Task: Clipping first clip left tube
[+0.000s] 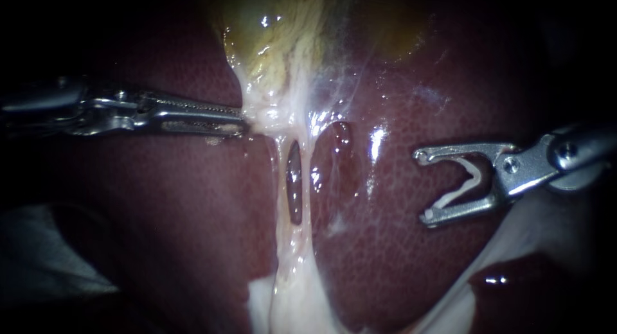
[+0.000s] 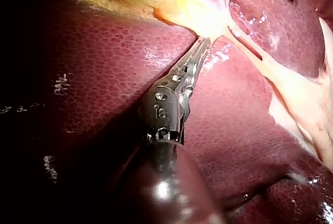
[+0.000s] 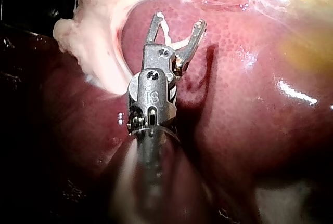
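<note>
The yellowish gallbladder (image 1: 276, 38) narrows downward into two pale tubes with a dark slit (image 1: 294, 183) between them: the left tube (image 1: 281, 180) and the right tube (image 1: 308, 180). My left instrument (image 1: 244, 123) has its jaws shut on the pale tissue at the gallbladder's neck, also seen in the left wrist view (image 2: 203, 44). My right instrument (image 1: 424, 186) hovers over the liver (image 1: 398, 244), well right of both tubes. Its jaws stand wide apart with a white clip (image 1: 457, 194) seated between them, touching both. In the right wrist view the right instrument (image 3: 178, 21) carries the same clip (image 3: 167, 34).
Pale fatty tissue (image 1: 289, 289) spreads below the tubes. More whitish tissue (image 1: 533, 231) lies under the right instrument's shaft. A grey sheet (image 1: 45, 257) shows at the lower left. Glossy thin membrane (image 1: 360, 83) fans from the gallbladder over the liver.
</note>
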